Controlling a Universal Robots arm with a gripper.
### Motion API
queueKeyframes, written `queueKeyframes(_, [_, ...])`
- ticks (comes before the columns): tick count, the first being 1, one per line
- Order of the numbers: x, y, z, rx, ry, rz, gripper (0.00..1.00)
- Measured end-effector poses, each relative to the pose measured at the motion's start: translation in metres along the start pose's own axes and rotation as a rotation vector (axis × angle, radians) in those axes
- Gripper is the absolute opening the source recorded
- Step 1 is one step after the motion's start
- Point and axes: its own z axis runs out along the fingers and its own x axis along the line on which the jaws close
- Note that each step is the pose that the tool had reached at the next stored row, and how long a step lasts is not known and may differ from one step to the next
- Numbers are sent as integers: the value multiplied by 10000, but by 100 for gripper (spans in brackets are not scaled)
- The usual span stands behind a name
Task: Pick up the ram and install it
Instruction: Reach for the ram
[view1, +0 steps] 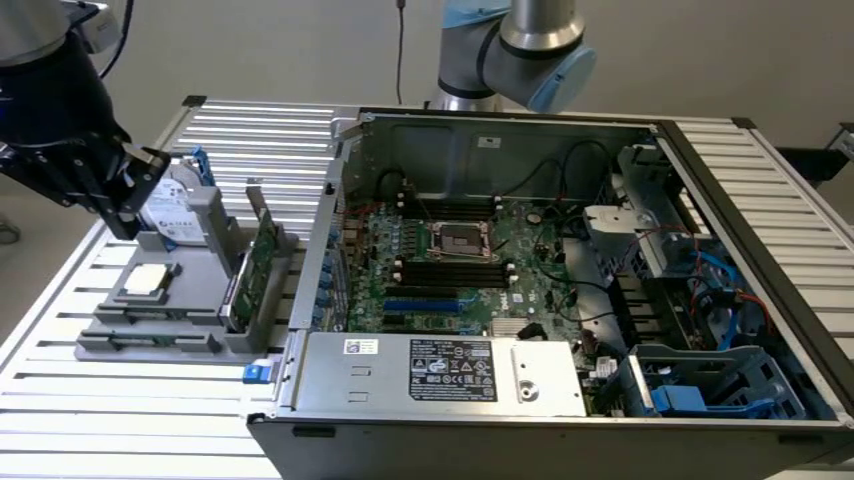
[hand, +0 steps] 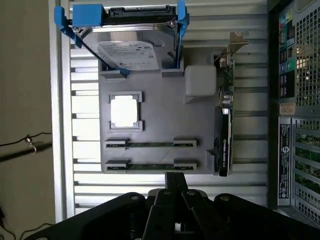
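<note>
Currently the claw (hand: 175, 178) hangs well above the grey holder (hand: 160, 125), touching nothing; its two fingers (hand: 170, 182) stand pressed together, with nothing between them; in the wrist view the tip lines up with the holder's edge beside the memory slots.

Nearest that edge: the ram (hand: 150, 166), a narrow green stick set edge-up in the holder's outermost slot, a clip at each end; not yet lifted. Just beside it, parallel, one slot further into the holder: a second stick (hand: 150, 144), seated likewise.

Next inward on the holder: a square silver processor chip (hand: 123, 111) lying flat in its own recess, apart from both sticks.

At the holder's end opposite the ram: a silver hard drive (hand: 127, 52) with blue handles, propped at a tilt, label facing up.

Along the holder's long side: a wide green circuit card (hand: 225, 125) standing on its edge; a pale rounded block (hand: 201, 80) just beside it, between card and hard drive.

Under the holder: a slatted metal table (view1: 134, 405); the holder rests flat on it.

Past the card side of the holder: an open computer case (view1: 747, 200), near the holder but apart from it; inside lies the motherboard (view1: 467, 275), with dark memory slots beside the processor socket; a labelled power supply (view1: 441, 370) fills the case corner closest to the holder's ram end.

Behind the case, far from the holder: the arm's grey and blue joint (view1: 534, 50).
</note>
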Motion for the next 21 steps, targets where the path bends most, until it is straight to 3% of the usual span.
queueKeyframes(9, [15,-31,164,-23,54,-750,11])
queueKeyframes(13, [165,-38,243,-20,57,-821,11])
queueKeyframes(21, [178,-39,248,-17,57,-833,11])
